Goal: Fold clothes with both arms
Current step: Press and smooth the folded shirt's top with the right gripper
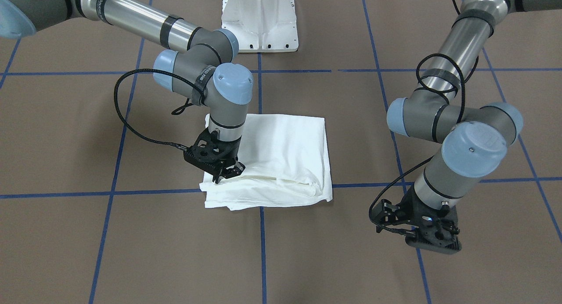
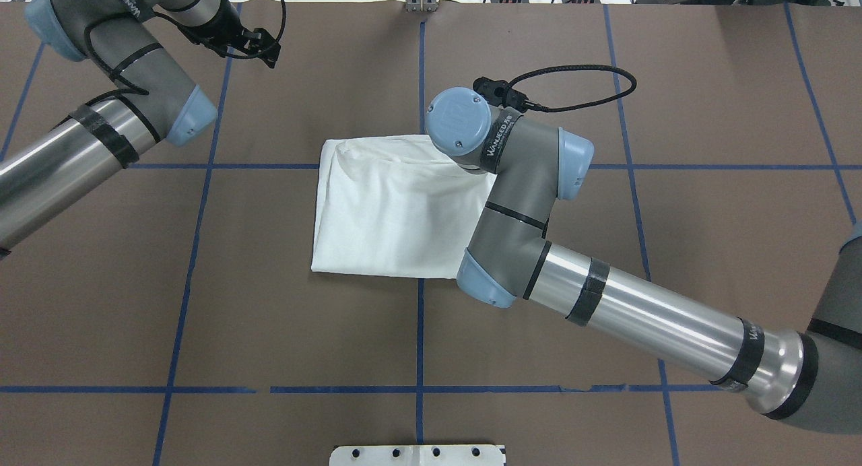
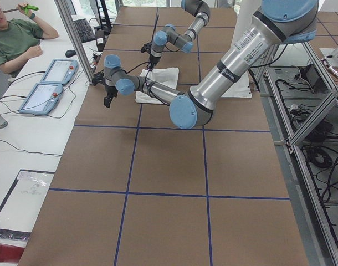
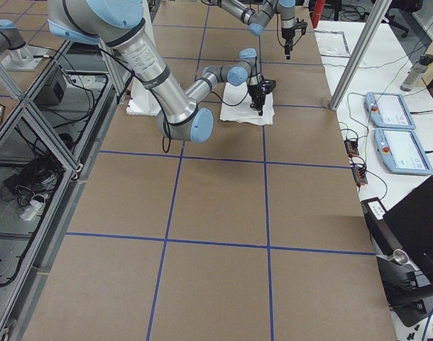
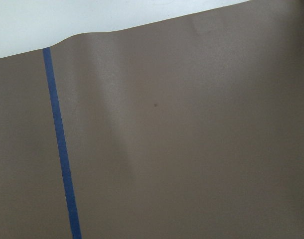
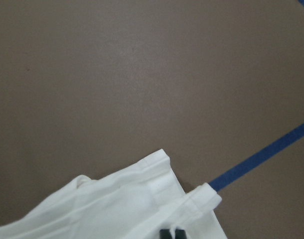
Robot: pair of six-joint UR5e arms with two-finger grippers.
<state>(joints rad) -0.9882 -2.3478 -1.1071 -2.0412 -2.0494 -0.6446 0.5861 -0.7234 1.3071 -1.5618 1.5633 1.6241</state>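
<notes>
The white shirt lies folded into a rough rectangle on the brown table, also seen in the overhead view. My right gripper points down at the shirt's corner on the operators' side. In the right wrist view its fingertips sit close together on a cloth edge, so it looks shut on the shirt. My left gripper hangs over bare table well to the side of the shirt. It looks open in the overhead view, and its wrist view shows only table and tape.
Blue tape lines grid the brown table. The white pedestal base stands at the robot's side. A seated person and control tablets are beyond the table's far long edge.
</notes>
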